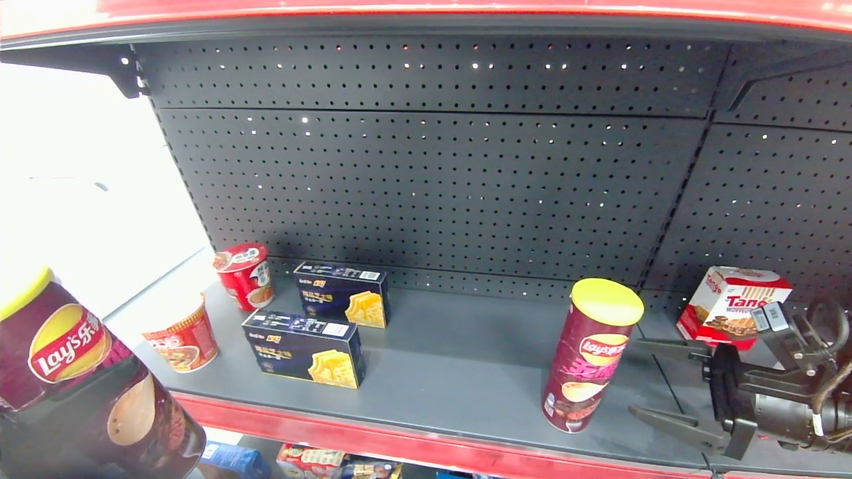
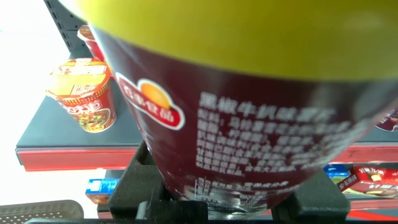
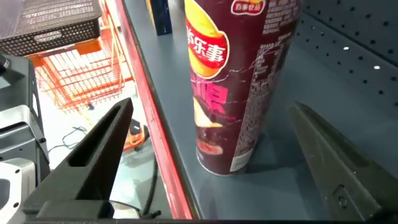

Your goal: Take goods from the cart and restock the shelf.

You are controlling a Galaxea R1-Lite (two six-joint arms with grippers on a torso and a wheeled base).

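A maroon chips can with a yellow lid stands upright on the grey shelf deck, right of centre. My right gripper is open just to its right, its fingers level with the can's lower half and clear of it. In the right wrist view the same can stands just beyond the gripper, between the spread fingers. A second chips can is tilted at lower left, in front of the shelf. My left gripper is shut on this can just below the logo.
Two red cup noodles and two dark blue boxes occupy the shelf's left part. A red-and-white wafer box stands at back right. An orange cart stands below. The deck's red front edge has stocked goods beneath it.
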